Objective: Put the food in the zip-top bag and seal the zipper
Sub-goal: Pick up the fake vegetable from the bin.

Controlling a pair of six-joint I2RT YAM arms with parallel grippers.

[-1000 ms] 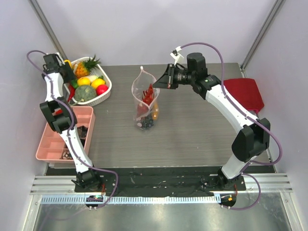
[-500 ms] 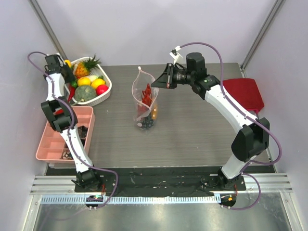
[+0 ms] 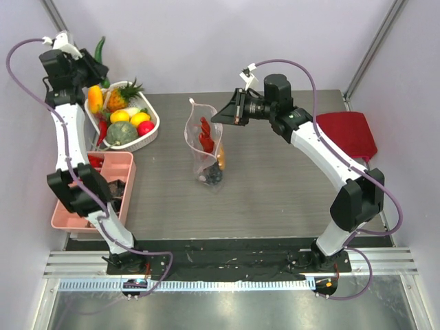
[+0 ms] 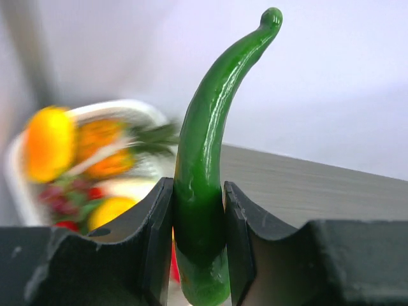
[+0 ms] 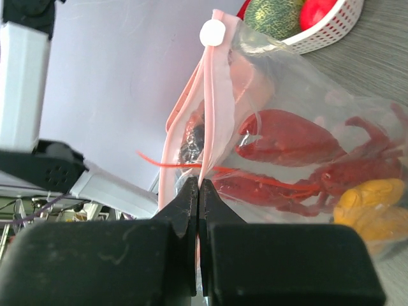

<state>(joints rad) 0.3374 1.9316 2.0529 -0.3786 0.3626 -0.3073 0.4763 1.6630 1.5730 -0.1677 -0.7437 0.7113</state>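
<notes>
Your left gripper has lifted away from the white basket in the last half second. It now hangs high above the basket's far left side, clenched around the lower half of a green chilli pepper that stands upright between the fingers. That suggests one more piece of food is on its way to the bag, so sealing probably has to wait.

Your right gripper pinches the pale pink zipper, its jaws tight together on the strip. It holds the zip-top bag upright at mid-table, slightly further left than a moment ago. The bag is clear and crinkled. Inside lie the red lobster, a yellow piece and a dark piece.
</notes>
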